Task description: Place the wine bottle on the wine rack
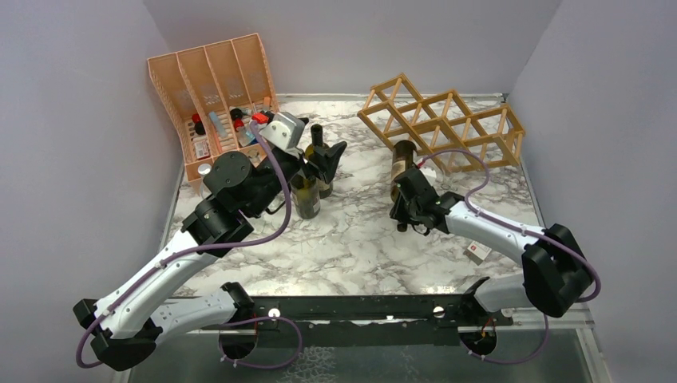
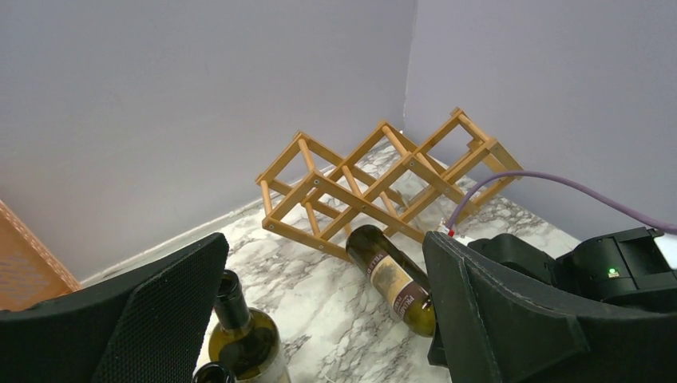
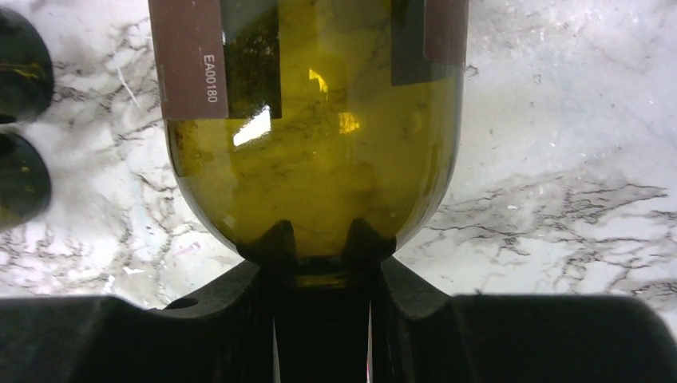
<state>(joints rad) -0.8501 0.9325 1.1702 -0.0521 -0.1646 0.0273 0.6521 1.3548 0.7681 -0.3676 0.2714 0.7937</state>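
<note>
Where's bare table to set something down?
Free: white marble tabletop centre-front between the arms; the strip between the green glass bottles and the brown-labelled wine bottle in the right gripper. Crowded: around the left gripper, before the light-wood lattice wine rack.

Green wine bottle [image 3: 319, 159], neck clamped by right pincer [image 3: 319, 238], marble table [image 3: 559, 120]

Robot lab cell: bare lilac walls [image 1: 343, 40] around a marble-print tabletop [image 1: 351, 235] with two cabled arms [image 1: 172, 267].
</note>
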